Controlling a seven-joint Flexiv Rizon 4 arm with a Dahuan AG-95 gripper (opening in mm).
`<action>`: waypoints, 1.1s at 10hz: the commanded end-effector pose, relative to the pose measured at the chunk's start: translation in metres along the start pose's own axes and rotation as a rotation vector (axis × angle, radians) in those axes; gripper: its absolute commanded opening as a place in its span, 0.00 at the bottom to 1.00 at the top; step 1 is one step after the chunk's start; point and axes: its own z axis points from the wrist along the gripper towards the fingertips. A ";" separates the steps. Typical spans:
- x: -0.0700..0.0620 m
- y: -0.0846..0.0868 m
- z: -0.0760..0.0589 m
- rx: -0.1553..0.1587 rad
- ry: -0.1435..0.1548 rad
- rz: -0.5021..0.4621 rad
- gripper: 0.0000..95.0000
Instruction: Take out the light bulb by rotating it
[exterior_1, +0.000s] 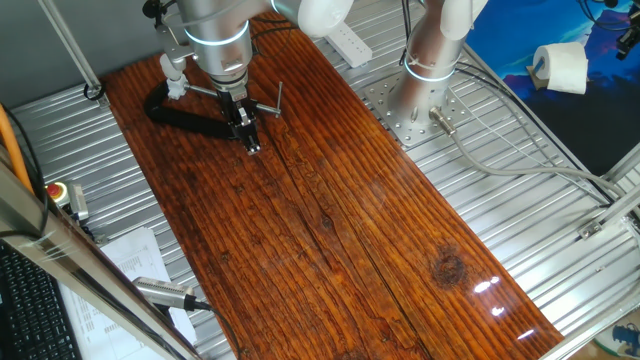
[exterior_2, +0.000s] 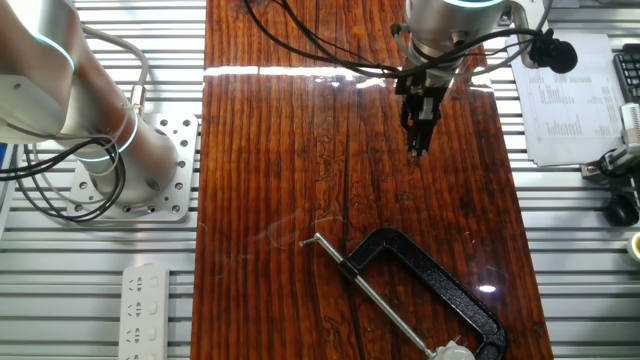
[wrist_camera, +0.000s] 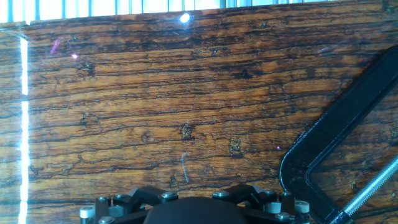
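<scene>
The light bulb (exterior_2: 452, 350) is a tiny white rounded thing at the end of the black C-clamp (exterior_2: 440, 275), by the steel screw bar (exterior_2: 375, 295). In one fixed view the light bulb (exterior_1: 177, 89) sits at the far left end of the C-clamp (exterior_1: 190, 116). My gripper (exterior_1: 252, 146) hangs over bare wood just beside the clamp's bar handle, apart from the bulb. Its fingers (exterior_2: 418, 140) are wide open with nothing between them. The hand view shows only the gripper body, the board and a corner of the C-clamp (wrist_camera: 323, 134).
The wooden board (exterior_1: 340, 230) lies on a ribbed metal table. A second arm's base (exterior_1: 425, 95) stands at the board's right edge. A power strip (exterior_2: 145, 305), printed sheets (exterior_2: 570, 105) and a roll of paper (exterior_1: 560, 68) lie off the board.
</scene>
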 end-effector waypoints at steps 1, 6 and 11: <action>0.000 0.000 0.000 -0.037 0.039 -0.190 0.00; 0.001 0.001 -0.002 -0.035 0.042 -0.186 0.00; 0.001 0.001 -0.002 -0.034 0.044 -0.182 0.00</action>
